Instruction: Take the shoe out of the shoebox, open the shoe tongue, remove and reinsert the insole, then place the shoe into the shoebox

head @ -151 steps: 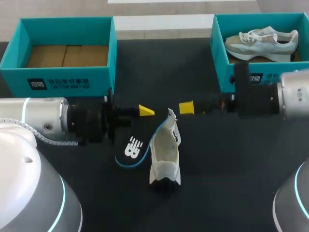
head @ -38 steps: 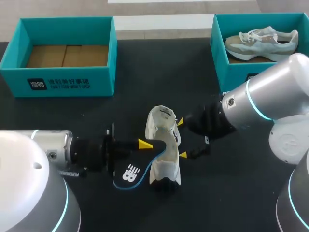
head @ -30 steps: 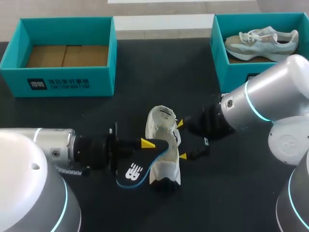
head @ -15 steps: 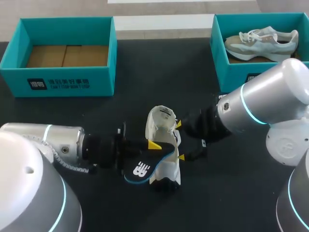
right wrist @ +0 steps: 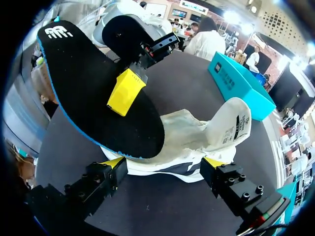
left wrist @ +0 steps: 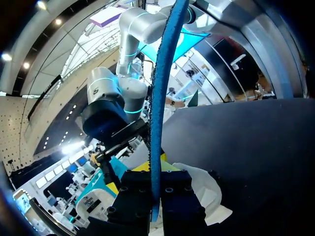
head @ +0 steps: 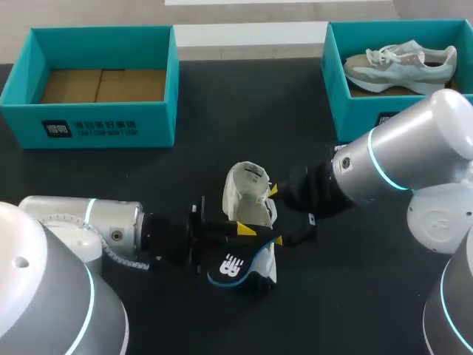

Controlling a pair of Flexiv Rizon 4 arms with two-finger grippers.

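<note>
A white shoe [head: 250, 194] stands on the dark table with its tongue [right wrist: 231, 123] pulled up. My left gripper [head: 246, 229] is shut on the black, blue-edged insole [head: 230, 266], holding it on edge against the shoe's left side, toe end at the opening. In the left wrist view the insole [left wrist: 160, 98] rises edge-on from between the fingers of the left gripper [left wrist: 155, 183], with the shoe [left wrist: 202, 189] just ahead. My right gripper [right wrist: 165, 164] is open, its yellow tips flanking the shoe [right wrist: 192, 142] on its right side, the insole [right wrist: 93, 93] above it.
A teal shoebox [head: 89, 126] with a bare cardboard floor stands at the back left. At the back right another teal shoebox [head: 336, 70] holds a second pale shoe [head: 403, 63]. Bare dark table [head: 222, 126] lies between them.
My left arm has carried the insole to the right, from beside the shoe up against its opening. The right gripper has come down to the shoe's right side, open.
</note>
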